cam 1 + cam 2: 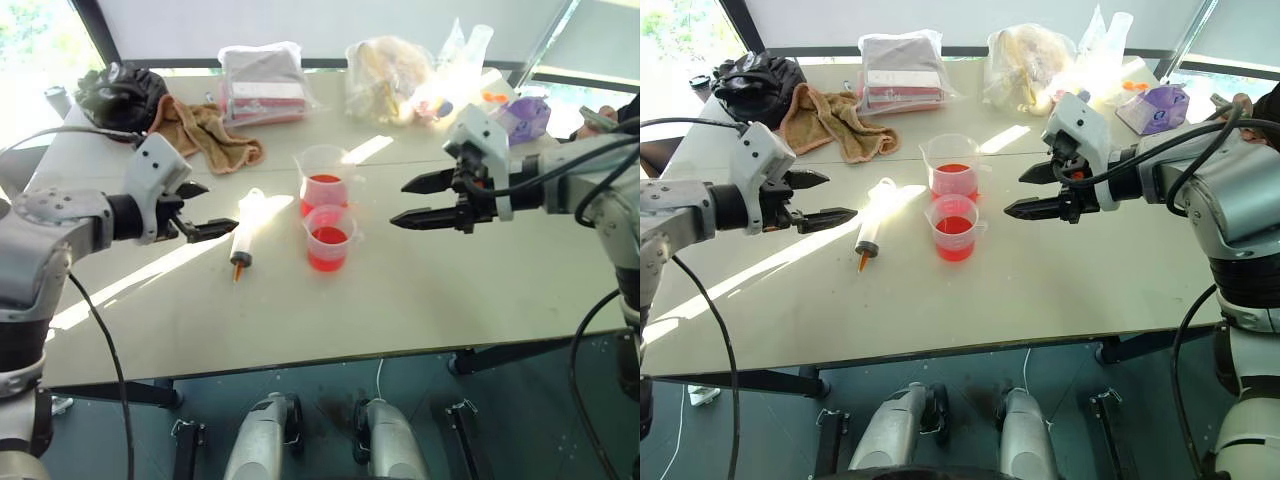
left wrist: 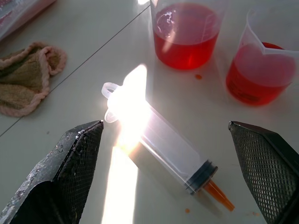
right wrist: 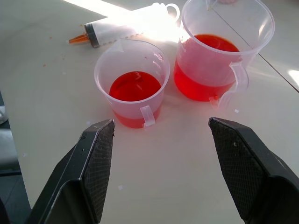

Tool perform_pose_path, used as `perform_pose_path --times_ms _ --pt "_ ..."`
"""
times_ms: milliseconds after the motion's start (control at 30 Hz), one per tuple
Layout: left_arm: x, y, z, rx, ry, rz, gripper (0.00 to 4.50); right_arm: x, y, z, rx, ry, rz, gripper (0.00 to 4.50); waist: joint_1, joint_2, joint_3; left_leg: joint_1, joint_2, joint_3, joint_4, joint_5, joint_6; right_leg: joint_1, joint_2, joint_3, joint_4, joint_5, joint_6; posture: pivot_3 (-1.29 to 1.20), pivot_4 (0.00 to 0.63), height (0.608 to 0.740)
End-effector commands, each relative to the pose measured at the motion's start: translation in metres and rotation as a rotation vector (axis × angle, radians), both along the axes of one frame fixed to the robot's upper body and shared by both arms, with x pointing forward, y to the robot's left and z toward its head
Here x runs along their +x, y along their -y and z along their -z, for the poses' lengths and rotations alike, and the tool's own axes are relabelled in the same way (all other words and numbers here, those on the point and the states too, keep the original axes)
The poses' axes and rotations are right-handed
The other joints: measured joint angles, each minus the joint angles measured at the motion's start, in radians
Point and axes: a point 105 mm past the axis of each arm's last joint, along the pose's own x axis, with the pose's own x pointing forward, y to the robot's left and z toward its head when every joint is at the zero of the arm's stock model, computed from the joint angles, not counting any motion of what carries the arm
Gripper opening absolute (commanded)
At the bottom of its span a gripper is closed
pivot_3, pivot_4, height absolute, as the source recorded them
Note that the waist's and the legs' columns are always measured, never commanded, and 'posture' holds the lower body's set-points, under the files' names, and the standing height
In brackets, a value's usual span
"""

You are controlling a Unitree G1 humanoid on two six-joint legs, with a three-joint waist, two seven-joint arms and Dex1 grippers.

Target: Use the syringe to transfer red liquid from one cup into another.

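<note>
The clear syringe (image 1: 244, 236) lies flat on the white table, its orange tip (image 2: 219, 195) pointing toward the table's front edge. To its right stand two clear cups holding red liquid: a larger far cup (image 1: 323, 179) and a smaller near cup (image 1: 328, 238). My left gripper (image 1: 203, 212) hovers open above the table just left of the syringe, nothing between its fingers (image 2: 70, 163). My right gripper (image 1: 420, 200) hangs open to the right of the cups, also holding nothing; its fingers (image 3: 96, 154) point toward the cups.
At the table's far side lie a tan cloth (image 1: 205, 135), a black bag (image 1: 120, 95), a bagged stack of pink items (image 1: 262, 82) and several plastic bags (image 1: 400, 75). A purple box (image 1: 525, 115) sits at the far right. The table's front edge (image 1: 300, 365) runs close below.
</note>
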Motion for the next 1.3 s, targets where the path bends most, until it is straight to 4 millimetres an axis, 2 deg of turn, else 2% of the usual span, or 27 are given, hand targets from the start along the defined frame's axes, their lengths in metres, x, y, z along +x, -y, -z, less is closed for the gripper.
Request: perform_pose_path --times_ms 33,267,567,667,800,967,1067,1200,1300 --pt "-0.004 0.001 -0.018 -0.004 0.053 0.012 4.48 0.000 -0.001 -0.009 0.007 0.055 -0.017 3.37 0.001 0.000 0.000 0.000 0.000 0.000 0.000 0.000 0.000 0.000 0.000 0.000 0.000 0.000 0.000 0.00 0.150 0.740" --pt "-0.003 -0.003 -0.022 -0.008 0.048 0.015 4.48 0.000 -0.005 -0.013 0.014 0.065 -0.033 3.37 0.001 0.000 0.000 0.000 0.000 0.000 0.001 0.000 0.000 0.001 0.000 0.000 0.000 0.000 0.000 0.00 0.150 0.740" --pt "0.001 -0.002 -0.020 0.009 0.045 -0.018 4.48 0.000 -0.005 -0.009 0.024 0.058 -0.035 3.37 0.001 0.000 0.000 0.000 0.000 0.000 0.002 0.000 0.000 0.002 0.001 0.000 0.001 0.000 0.000 0.00 0.150 0.740" --pt "0.014 0.009 -0.034 -0.041 0.083 -0.064 4.48 0.003 -0.006 -0.011 0.034 0.076 -0.034 3.37 0.008 0.000 0.000 0.000 0.000 0.000 0.002 0.000 0.000 0.002 0.001 -0.001 0.002 0.000 0.000 0.00 0.150 0.740" --pt "0.034 0.029 -0.050 -0.130 0.048 -0.157 4.48 0.006 -0.009 -0.015 0.036 0.090 -0.028 3.37 0.012 0.000 0.000 0.000 0.000 -0.004 0.010 -0.001 0.002 0.008 0.001 -0.004 0.003 0.000 0.000 0.00 0.150 0.740" --pt "0.070 0.039 -0.060 -0.175 -0.087 -0.412 4.48 0.004 -0.009 -0.021 0.031 0.099 -0.024 3.37 0.012 0.000 0.000 0.002 0.000 -0.007 0.013 -0.001 0.003 0.012 0.002 -0.006 0.003 0.000 0.001 0.00 0.150 0.740" --pt "0.089 0.038 -0.071 -0.160 -0.034 -0.593 4.48 0.004 -0.007 -0.020 0.025 0.098 -0.008 3.37 0.009 0.000 0.000 0.002 0.000 -0.007 0.014 0.000 0.005 0.013 0.002 -0.007 0.003 0.000 0.001 0.00 0.150 0.740" --pt "0.097 0.051 -0.060 -0.147 -0.171 -0.741 4.48 0.002 -0.005 -0.018 0.022 0.092 -0.002 3.37 0.009 0.000 0.000 0.002 0.000 -0.007 0.014 0.000 0.006 0.013 0.002 -0.007 0.003 0.000 0.001 0.00 0.150 0.740" --pt "0.097 0.051 -0.046 -0.082 -0.276 -0.912 4.48 0.001 -0.004 -0.018 0.022 0.088 0.008 3.37 0.011 -0.001 0.000 0.002 0.000 -0.008 0.014 0.000 0.006 0.013 0.002 -0.007 0.003 0.000 0.002 0.00 0.150 0.740"
